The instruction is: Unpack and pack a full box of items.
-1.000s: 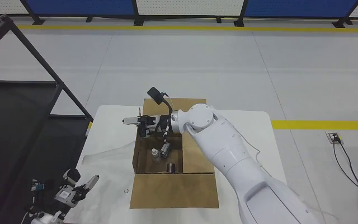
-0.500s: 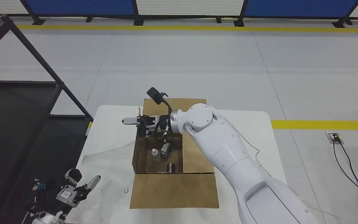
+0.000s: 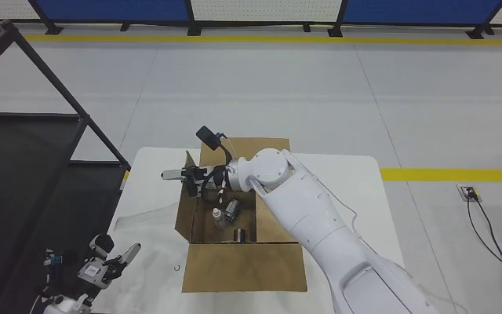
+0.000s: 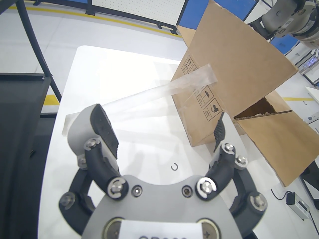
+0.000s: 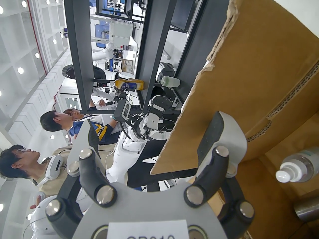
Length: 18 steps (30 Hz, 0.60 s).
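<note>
Raised box flap (image 5: 249, 63) stands between the right tool's (image 5: 153, 128) spread fingers, bottle (image 5: 296, 167) beside.

1. The right gripper (image 5: 154, 128) has its jaws wide apart, straddling the free edge of a raised cardboard flap (image 5: 254, 70).
2. One of its fingers (image 5: 224, 130) is on the flap's inner side, just beside the cardboard. The other is on the outer side, well apart from it.
3. Inside the box (image 5: 269, 195), near the gripper, a clear bottle (image 5: 299, 166) with a white cap stands upright. A metal cylinder (image 5: 307, 210) lies near it.
4. Far beyond the flap stands a black rack (image 5: 77, 38), with a yellow bottle (image 5: 128, 84) and a pale jar (image 5: 170, 82) at one of its shelves.
</note>
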### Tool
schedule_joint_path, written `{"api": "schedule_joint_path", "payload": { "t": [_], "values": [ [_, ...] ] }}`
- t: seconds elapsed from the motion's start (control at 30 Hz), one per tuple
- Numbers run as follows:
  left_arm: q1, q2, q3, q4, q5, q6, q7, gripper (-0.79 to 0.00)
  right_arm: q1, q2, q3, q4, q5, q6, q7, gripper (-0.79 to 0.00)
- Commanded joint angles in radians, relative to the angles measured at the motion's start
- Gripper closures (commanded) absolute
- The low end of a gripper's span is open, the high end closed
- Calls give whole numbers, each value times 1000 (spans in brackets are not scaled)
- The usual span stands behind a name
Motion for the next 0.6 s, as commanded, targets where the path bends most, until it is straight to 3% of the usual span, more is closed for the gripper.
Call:
{"api": "schedule_joint_path", "payload": {
  "t": [0.0, 0.57],
  "values": [
    [0, 0, 0, 0, -1, 0, 1, -785, 3, -1, -1, 0, -5, 5, 1, -785],
    [8, -2, -2, -18, -43, -24, 12, -785, 38, -39, -26, 40, -32, 35, -3, -785]
  ]
}}
